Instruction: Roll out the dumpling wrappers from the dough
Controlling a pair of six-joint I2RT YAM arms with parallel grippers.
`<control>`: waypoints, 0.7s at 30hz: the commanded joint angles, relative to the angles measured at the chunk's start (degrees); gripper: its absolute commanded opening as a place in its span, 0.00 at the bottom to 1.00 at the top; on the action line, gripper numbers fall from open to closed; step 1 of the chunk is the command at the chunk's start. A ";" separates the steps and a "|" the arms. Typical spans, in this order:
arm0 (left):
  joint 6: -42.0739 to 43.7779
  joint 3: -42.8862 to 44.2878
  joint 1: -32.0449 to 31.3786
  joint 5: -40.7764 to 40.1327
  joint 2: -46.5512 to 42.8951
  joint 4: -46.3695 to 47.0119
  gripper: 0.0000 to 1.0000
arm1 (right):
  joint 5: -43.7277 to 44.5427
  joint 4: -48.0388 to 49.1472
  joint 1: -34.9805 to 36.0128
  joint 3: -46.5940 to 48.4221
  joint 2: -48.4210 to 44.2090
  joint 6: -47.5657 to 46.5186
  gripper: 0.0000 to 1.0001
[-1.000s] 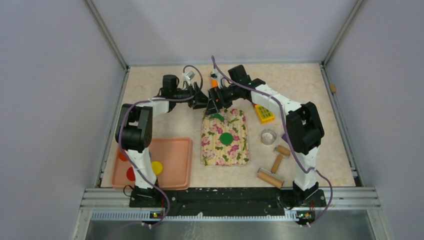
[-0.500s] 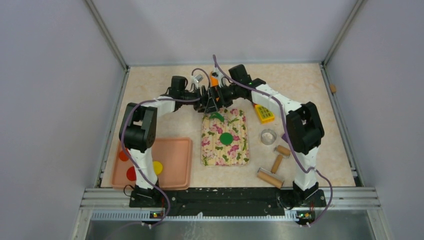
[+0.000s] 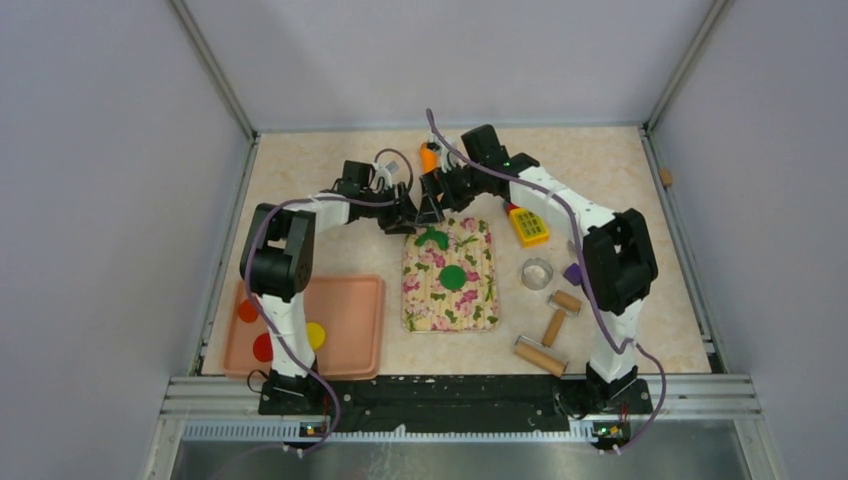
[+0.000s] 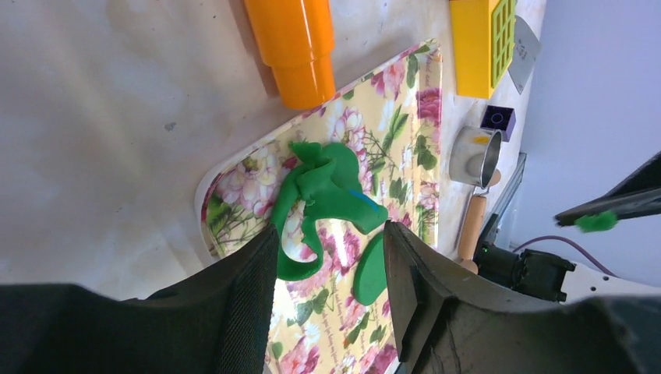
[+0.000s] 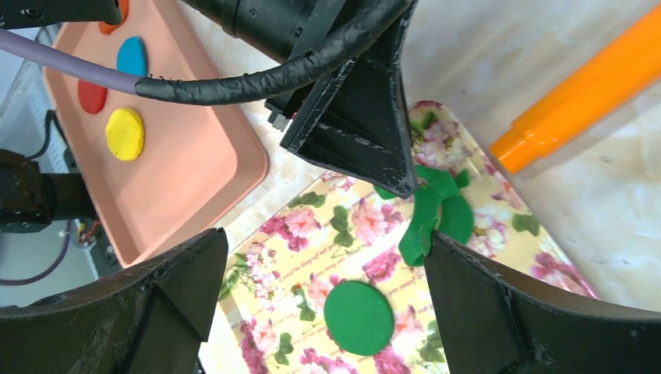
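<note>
Glossy floral mat (image 4: 407,128), matt soft dough (image 4: 331,185)

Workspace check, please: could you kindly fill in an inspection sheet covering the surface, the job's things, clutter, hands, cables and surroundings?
Surface: beige table with a floral mat at its centre.
Job's things: ragged green dough on the mat's far end; round green disc mid-mat; coloured discs in the pink tray.
Clutter: orange tube beyond the mat; yellow grid tool, metal ring, purple block and wooden rollers to its right.
Hands: left hand open over the dough, holding nothing; right hand open above the mat, empty.
Cables: purple cable along each arm.
Surroundings: grey walls; metal rail at the near edge.
</note>
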 commanded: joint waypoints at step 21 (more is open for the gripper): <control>-5.71 0.94 -4.61 10.52 -1.60 13.79 0.58 | -5.88 2.46 -0.12 -4.53 -2.54 1.37 0.96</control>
